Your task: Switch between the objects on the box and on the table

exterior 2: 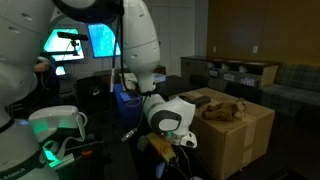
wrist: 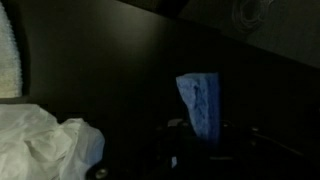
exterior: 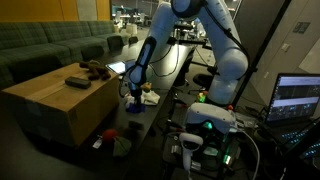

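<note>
A blue cloth-like object (wrist: 200, 105) lies on the dark table (wrist: 120, 70). In the wrist view it runs down between my gripper's fingers (wrist: 200, 132), which stand close on either side and appear shut on it. In an exterior view my gripper (exterior: 135, 93) is low over the table with the blue object (exterior: 133, 104) under it. The cardboard box (exterior: 60, 100) stands on the table with a dark flat object (exterior: 77, 82) and a brown plush (exterior: 95, 69) on top. The box (exterior 2: 240, 135) and plush (exterior 2: 222, 110) also show in an exterior view.
A white crumpled cloth (wrist: 40, 145) lies on the table close to the blue object; a pale item (exterior: 148, 97) lies there too. A red item (exterior: 108, 133) lies on the table. Monitors (exterior: 298, 98), a sofa (exterior: 50, 45) and a camera (exterior 2: 165, 118) surround the area.
</note>
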